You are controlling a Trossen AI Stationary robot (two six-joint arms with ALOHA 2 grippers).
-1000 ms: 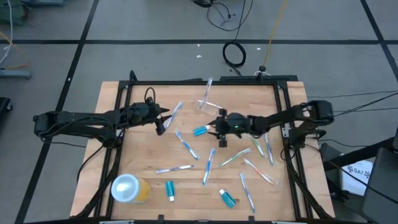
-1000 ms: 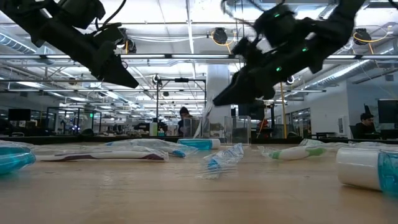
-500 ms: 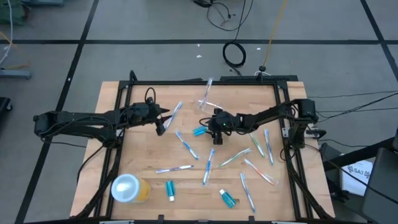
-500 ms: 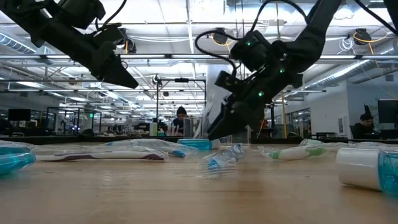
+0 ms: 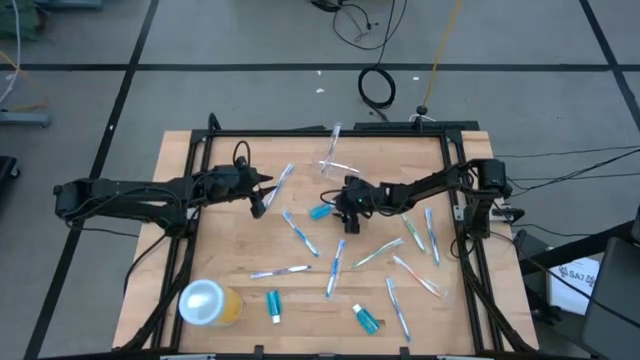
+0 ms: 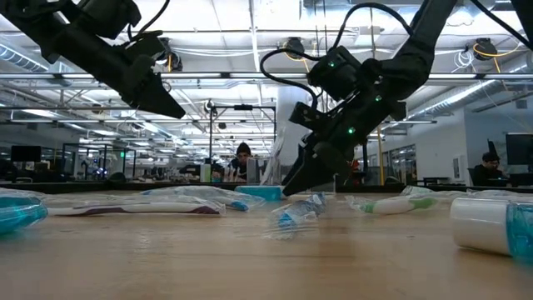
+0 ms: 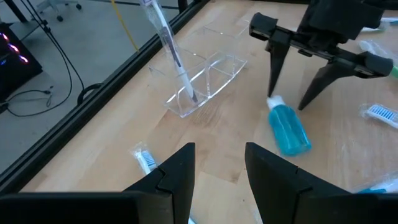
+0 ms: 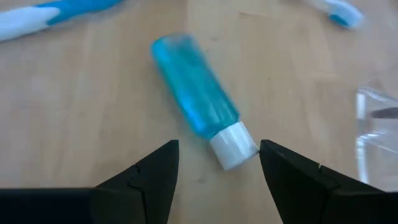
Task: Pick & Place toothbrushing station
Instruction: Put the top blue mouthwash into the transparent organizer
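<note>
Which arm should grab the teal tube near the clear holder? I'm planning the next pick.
Right. Its open claw is poised straddling the teal tube at its white cap, fingers either side. The left claw hangs farther off across the table.

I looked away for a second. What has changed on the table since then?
The right tool came down and toward the left, and now stands open over the white-capped end of a teal tube, not gripping it. The left tool, the toothbrushes and the clear holder stayed put.
</note>
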